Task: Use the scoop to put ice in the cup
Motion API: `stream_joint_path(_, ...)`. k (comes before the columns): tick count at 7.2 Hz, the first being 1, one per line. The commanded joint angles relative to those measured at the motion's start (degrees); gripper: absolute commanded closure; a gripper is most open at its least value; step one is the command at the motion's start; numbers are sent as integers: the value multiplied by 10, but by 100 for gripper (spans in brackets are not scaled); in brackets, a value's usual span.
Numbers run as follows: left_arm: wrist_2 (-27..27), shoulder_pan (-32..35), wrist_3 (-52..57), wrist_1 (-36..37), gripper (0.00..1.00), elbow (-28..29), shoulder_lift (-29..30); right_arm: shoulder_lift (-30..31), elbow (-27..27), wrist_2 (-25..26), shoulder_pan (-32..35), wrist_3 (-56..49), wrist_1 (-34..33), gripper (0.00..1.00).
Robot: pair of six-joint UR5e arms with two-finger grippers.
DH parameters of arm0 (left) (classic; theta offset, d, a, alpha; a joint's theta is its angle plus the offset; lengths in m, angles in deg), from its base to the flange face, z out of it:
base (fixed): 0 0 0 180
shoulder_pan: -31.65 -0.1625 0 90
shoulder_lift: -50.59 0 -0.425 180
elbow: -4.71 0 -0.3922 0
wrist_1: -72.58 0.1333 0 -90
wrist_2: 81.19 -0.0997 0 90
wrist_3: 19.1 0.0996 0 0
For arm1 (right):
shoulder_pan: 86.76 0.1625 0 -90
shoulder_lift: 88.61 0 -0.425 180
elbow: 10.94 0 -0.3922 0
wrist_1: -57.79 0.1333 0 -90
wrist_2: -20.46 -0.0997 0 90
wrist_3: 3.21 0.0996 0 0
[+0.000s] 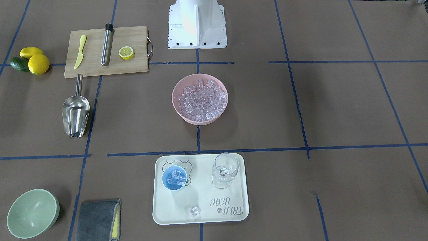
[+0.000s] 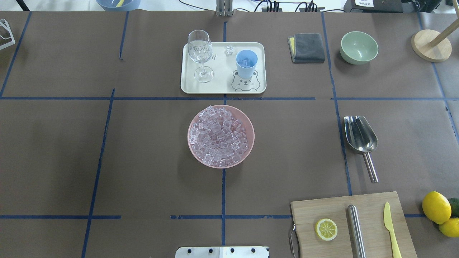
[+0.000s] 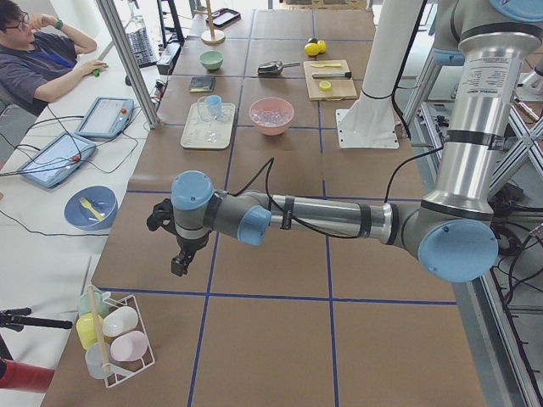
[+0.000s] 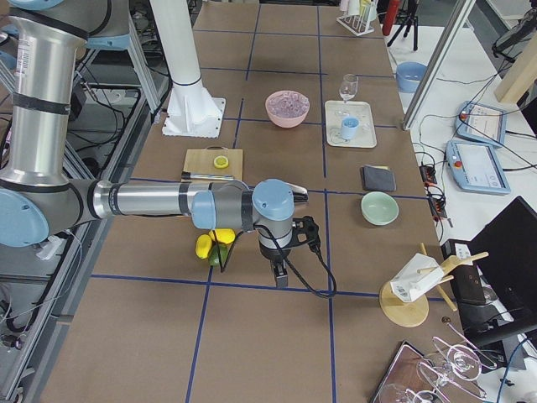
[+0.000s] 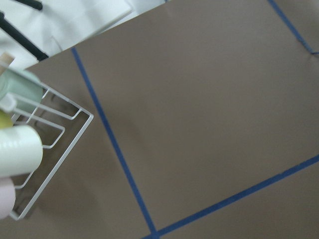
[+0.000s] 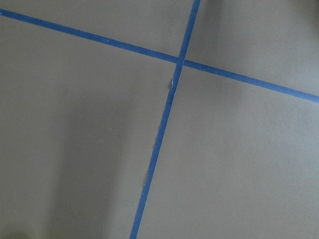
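The ice [image 1: 200,100] is a heap of clear cubes in a pink bowl [image 2: 248,123] at the table's middle. The light-blue cup [image 1: 174,177] stands on a cream tray [image 1: 234,214] and holds a few cubes; it also shows in the overhead view [image 2: 246,63]. One loose cube [image 1: 195,211] lies on the tray. The steel scoop [image 1: 76,113] lies alone on the table, its handle toward the cutting board. My left gripper [image 3: 182,259] and right gripper [image 4: 279,274] hang far off at the table's ends, away from all of these. I cannot tell whether either is open or shut.
A clear wine glass [image 1: 224,170] stands on the tray beside the cup. A cutting board [image 1: 133,67] carries a half lemon, a yellow knife and a steel cylinder. A green bowl [image 1: 32,213], a grey cloth [image 1: 97,221] and lemons [image 1: 38,63] lie along the scoop's side. A wire cup rack [image 5: 45,144] sits below my left wrist.
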Motion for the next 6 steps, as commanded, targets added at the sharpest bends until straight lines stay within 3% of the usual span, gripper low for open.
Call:
stream_joint_path(1, 1, 17, 2, 77, 0, -2, -15, 0, 0, -2, 0, 0, 1, 0)
stream_joint_path(4, 43, 20, 8, 81, 0, -4, -26, 0, 0, -1, 0, 0, 1, 0)
stream_joint_path(6, 40, 19, 5, 80, 0, -16, -25, -7, -4, -6, 0, 0, -3, 0)
